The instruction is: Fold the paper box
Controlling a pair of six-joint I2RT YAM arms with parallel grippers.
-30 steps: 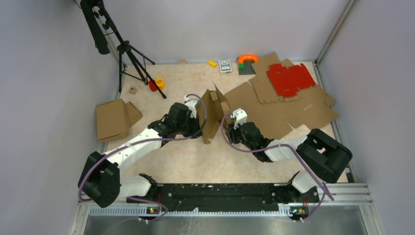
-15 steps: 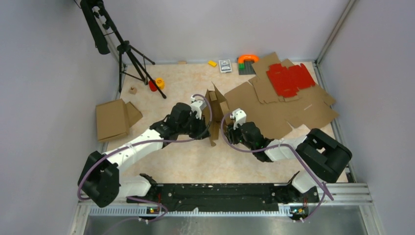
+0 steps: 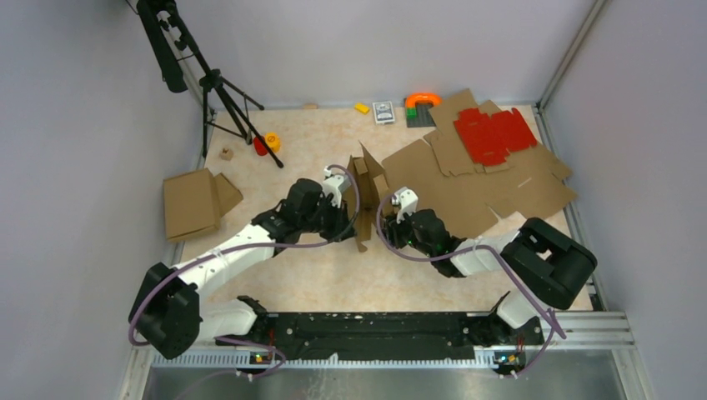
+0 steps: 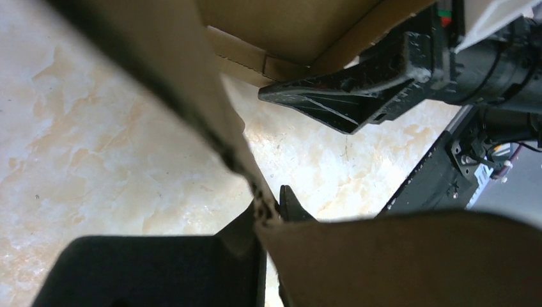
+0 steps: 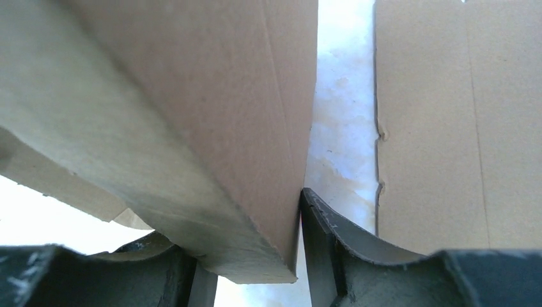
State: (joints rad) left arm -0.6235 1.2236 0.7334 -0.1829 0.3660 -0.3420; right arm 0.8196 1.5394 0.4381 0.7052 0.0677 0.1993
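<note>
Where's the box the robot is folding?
In the top view, the box stands on edge mid-table, held by the left gripper and the right gripper, just left of the flat cardboard sheets.

The left hand (image 3: 347,192) has shifted slightly right and is now pressed up against the standing panel of the paper box (image 3: 365,193), where a second ago it hung just short of it. The box's upright panels have drawn in narrower, its near corner has slid rightward, and the right hand (image 3: 386,208) has barely moved.
</note>
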